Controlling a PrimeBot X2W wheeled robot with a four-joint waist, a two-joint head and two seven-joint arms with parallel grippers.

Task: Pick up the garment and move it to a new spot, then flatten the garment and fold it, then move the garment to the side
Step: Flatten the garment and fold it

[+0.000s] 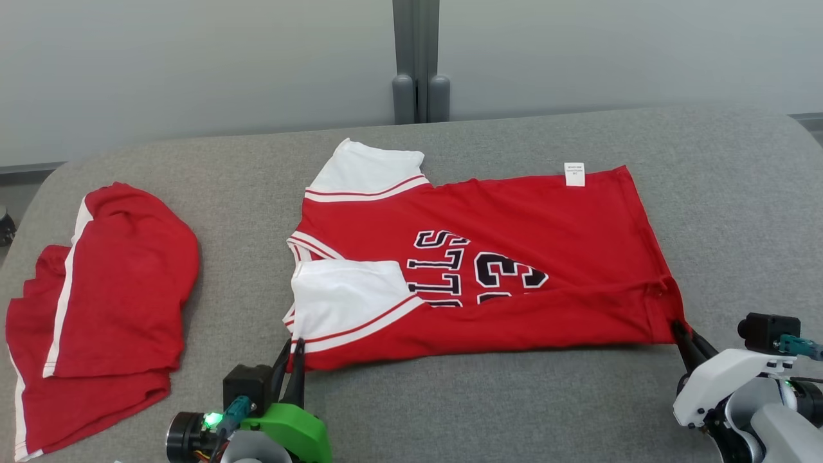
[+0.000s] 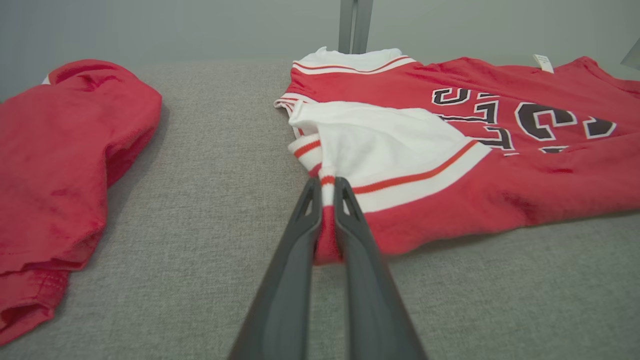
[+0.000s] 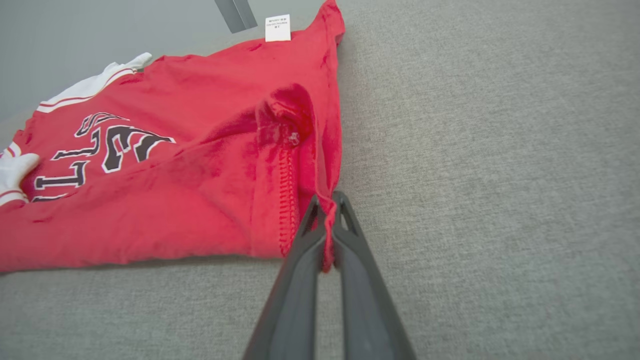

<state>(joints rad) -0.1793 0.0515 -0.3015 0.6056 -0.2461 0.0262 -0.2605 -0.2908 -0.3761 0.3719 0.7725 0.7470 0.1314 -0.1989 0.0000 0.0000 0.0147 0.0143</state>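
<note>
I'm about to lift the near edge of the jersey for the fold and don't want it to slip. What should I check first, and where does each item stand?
1. Left hand shut on the jersey at its near-left corner, below the white sleeve: ok.
2. Right hand shut on the near-right hem corner: ok.
3. Jersey lying flat: not ok. The near strip is turned over the lettering and bunched by the right corner.
4. Far edge with the label resting on the table: ok.
5. Second red garment apart from the jersey: ok, bare table between them.
6. Each hand holding every layer: cannot tell.
</note>
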